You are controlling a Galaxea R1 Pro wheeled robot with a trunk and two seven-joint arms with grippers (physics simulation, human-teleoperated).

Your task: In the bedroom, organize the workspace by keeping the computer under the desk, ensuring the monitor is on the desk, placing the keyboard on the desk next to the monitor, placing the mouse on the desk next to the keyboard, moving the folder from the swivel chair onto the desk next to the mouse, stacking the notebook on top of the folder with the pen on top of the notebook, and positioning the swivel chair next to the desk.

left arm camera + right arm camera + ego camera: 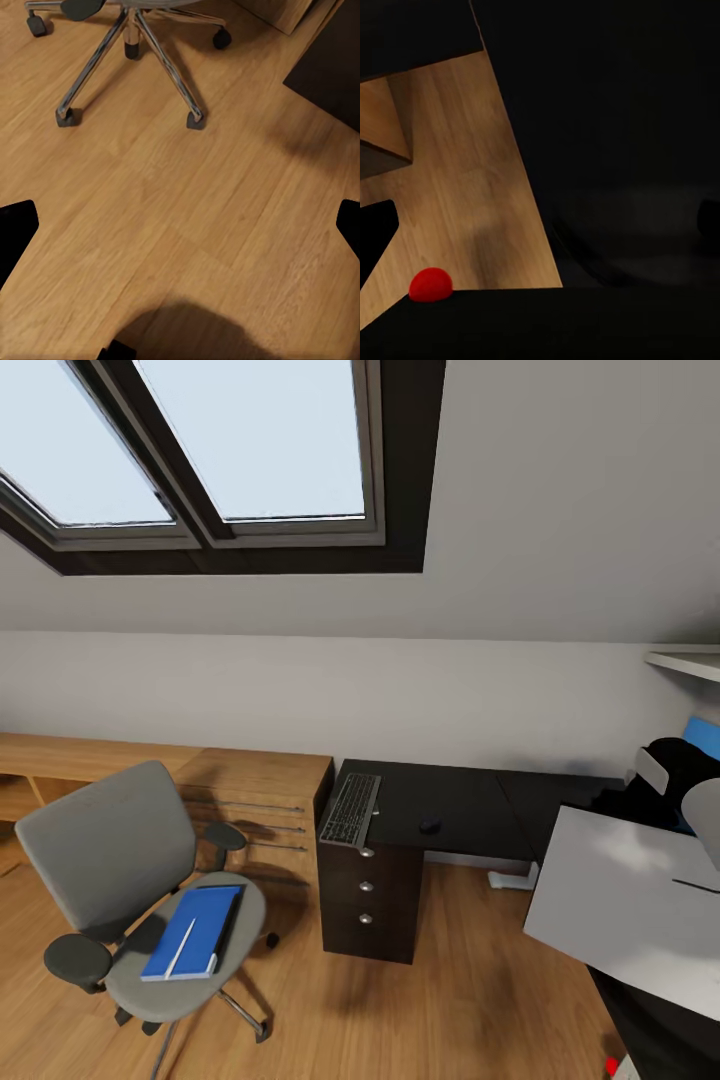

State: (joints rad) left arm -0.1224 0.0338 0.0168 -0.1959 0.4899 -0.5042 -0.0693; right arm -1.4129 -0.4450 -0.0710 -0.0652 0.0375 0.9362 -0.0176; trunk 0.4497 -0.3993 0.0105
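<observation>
The swivel chair (110, 860) stands on the floor left of the desk (470, 800); its silver base (133, 56) lies ahead of my open left gripper (180, 225). On its seat lies the blue folder (200, 925) with the white pen (183, 946) on top. A dark strip along its right edge looks like the notebook (229, 918). The keyboard (351, 810) and the mouse (430, 825) lie on the desk. The monitor (620, 905) is tilted at the right, white back up. Its black front (615, 112) and red dot (430, 285) face my right gripper (540, 225), whose fingertips stand wide apart. The computer is out of view.
A light wood cabinet (250, 790) runs along the wall behind the chair, touching the desk's drawer side. Dark drawers with silver knobs (368, 885) face me. Skylights (250, 440) sit in the sloped wall above. Bare wood floor (450, 980) lies between chair, desk and me.
</observation>
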